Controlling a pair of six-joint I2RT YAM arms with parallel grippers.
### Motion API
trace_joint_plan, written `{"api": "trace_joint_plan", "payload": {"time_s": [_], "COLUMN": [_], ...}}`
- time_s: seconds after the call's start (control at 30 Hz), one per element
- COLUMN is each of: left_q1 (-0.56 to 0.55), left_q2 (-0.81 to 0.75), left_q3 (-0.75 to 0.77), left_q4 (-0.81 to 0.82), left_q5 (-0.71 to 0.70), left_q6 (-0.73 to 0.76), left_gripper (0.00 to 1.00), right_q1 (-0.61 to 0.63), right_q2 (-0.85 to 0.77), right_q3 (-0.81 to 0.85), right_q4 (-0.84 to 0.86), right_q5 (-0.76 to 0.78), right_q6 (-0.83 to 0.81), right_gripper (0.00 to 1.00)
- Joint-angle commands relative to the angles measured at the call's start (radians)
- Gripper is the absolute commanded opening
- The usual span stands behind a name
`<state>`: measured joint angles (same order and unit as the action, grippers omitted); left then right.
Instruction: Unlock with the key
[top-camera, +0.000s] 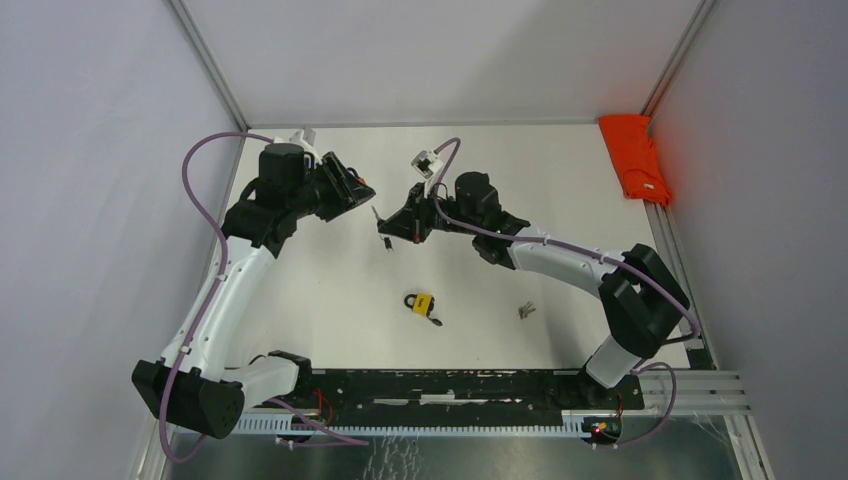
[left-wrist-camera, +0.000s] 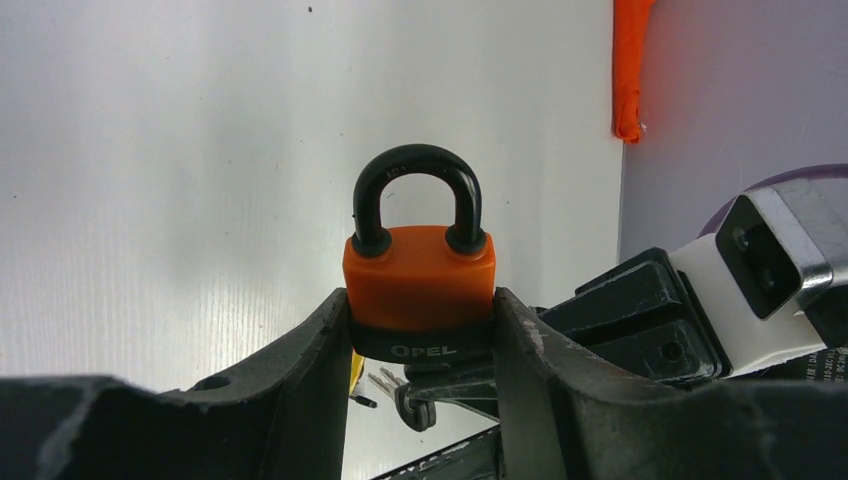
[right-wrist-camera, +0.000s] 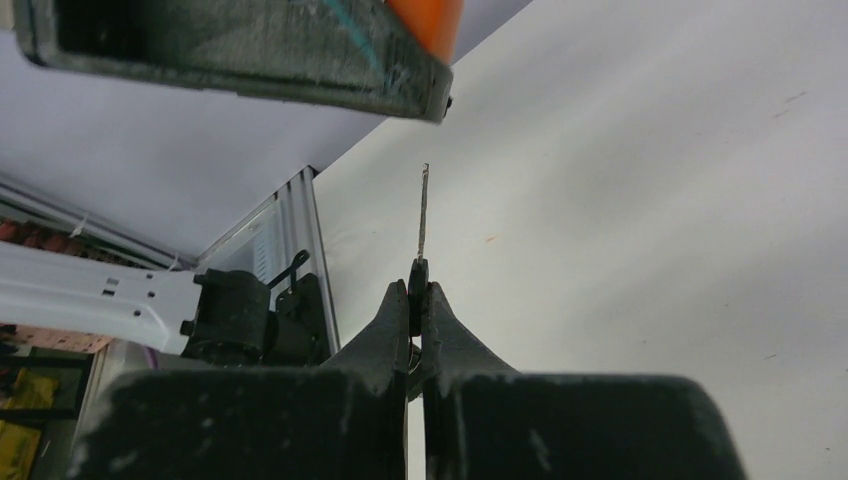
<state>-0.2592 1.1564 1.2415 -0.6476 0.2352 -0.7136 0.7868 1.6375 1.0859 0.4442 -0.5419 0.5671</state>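
Handling here turns on two small, rigid things. The orange padlock (left-wrist-camera: 420, 285) is raised off the surface (top-camera: 560, 190) at about 11 o'clock from its middle in the overhead view. The left jaws grasp it across its two narrow sides, just above the black base band. Its black hoop (left-wrist-camera: 418, 185) points to 12 o'clock in the left wrist view and sits in both sockets, so it appears locked. It is probably dense for its size, with a smooth plastic shell that could slide or twist under a sideways push. The present hold across the body, low and square, looks like the right one, since it leaves the hoop free to spring. The keyhole shows in no view. The key (right-wrist-camera: 424, 215) is thin, flat metal, stiff along its length but likely to pivot if pinched at one spot. The right jaws are clenched on its head, and the blade stands bare toward 12 o'clock in the right wrist view, under the left arm's jaws. Seen from above, the key hangs just at 4 o'clock of the padlock, near it but not touching. Turning it will need a firm pinch on the broad head rather than the blade. A yellow padlock (top-camera: 422, 302) lies on the surface at 6 o'clock of the key, well apart.
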Motion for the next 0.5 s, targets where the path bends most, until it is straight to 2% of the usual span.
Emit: {"api": "trace_joint_plan", "payload": {"time_s": [0.0,0.47], "left_q1": [-0.002,-0.002], "left_q2": [-0.008,-0.011], "left_q3": [-0.004,-0.018], "left_q4": [0.071,0.073], "left_q5": [-0.023,-0.027], "left_q6": [0.028,0.036], "left_gripper": [0.02,0.02], "right_q1": [0.017,0.035], "right_q2": [0.031,0.037], "right_q3": [0.087,0.120], "right_q4": [-0.060,-0.081], "right_q5": [0.076,0.092], "right_q6": [-0.037,-0.049], "right_gripper": [0.00,0.00]}}
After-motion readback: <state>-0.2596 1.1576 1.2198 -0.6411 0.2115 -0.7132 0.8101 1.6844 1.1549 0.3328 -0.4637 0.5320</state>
